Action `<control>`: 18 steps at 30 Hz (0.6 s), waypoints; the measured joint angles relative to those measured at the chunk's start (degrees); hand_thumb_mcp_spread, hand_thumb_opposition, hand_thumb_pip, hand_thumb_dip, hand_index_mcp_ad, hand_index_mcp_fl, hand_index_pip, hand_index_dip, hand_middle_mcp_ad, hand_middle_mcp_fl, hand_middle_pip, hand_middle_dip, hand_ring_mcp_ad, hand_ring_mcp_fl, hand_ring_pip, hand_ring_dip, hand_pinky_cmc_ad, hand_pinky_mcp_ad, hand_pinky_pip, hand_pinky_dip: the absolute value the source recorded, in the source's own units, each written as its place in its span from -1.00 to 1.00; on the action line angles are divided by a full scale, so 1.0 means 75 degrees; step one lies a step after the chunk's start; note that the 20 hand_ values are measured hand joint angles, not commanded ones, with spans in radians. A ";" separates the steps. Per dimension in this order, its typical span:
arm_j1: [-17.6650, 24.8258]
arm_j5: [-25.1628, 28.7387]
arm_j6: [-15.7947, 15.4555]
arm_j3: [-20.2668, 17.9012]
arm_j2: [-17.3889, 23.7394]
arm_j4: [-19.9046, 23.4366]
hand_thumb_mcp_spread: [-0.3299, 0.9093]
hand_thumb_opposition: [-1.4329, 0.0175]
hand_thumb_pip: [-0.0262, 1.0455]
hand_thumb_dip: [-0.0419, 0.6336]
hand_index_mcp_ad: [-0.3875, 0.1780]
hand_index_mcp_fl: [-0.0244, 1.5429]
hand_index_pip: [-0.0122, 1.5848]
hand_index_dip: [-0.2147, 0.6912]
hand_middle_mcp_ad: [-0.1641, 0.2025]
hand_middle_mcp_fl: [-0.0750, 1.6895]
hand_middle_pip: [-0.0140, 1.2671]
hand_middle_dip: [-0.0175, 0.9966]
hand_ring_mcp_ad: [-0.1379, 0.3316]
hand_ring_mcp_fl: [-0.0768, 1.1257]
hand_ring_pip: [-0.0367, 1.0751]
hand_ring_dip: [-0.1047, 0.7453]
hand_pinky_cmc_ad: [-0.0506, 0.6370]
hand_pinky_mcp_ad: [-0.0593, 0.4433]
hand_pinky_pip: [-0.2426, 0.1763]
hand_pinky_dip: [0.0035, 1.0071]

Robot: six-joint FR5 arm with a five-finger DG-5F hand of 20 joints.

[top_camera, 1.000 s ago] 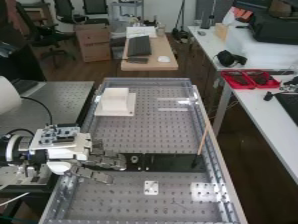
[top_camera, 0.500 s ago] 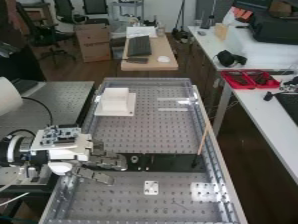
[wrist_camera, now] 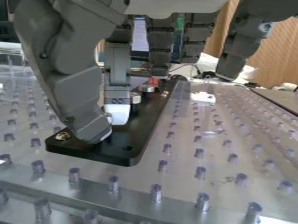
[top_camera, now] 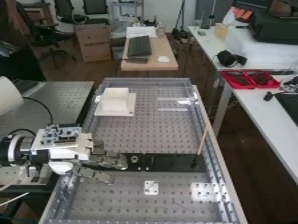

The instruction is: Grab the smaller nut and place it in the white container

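hardly anything has shifted: the fingers (top_camera: 112, 161) keep their place, the thumb (top_camera: 94, 175) apart from them, clamped on nothing. the nearer nut (wrist_camera: 136, 98), probably the smaller, sits on the plate (wrist_camera: 145, 122) just past them, so the grasp is still to come. the container (top_camera: 116, 101) is well apart from them.

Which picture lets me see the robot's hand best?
The wrist view. It looks from close by, so the hand looks really big, and you can see its dark grey fingers well. The high view shows the hand too, but much smaller and from above, reaching over the bench by the black plate.
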 joint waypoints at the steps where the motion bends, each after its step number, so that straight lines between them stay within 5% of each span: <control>1: 0.0002 0.0005 0.0002 0.0002 0.0008 -0.0004 0.31 -0.18 0.18 -0.10 -0.23 -0.70 0.89 -0.04 0.30 -0.76 -0.77 -0.57 0.06 -0.87 -0.77 -0.56 0.16 0.34 0.17 -0.62; 18: 0.0046 -0.0083 -0.0115 0.0084 0.0199 -0.0215 0.30 -0.19 0.16 -0.12 -0.23 -0.68 0.90 -0.04 0.30 -0.76 -0.77 -0.57 0.06 -0.87 -0.77 -0.56 0.16 0.34 0.24 -0.62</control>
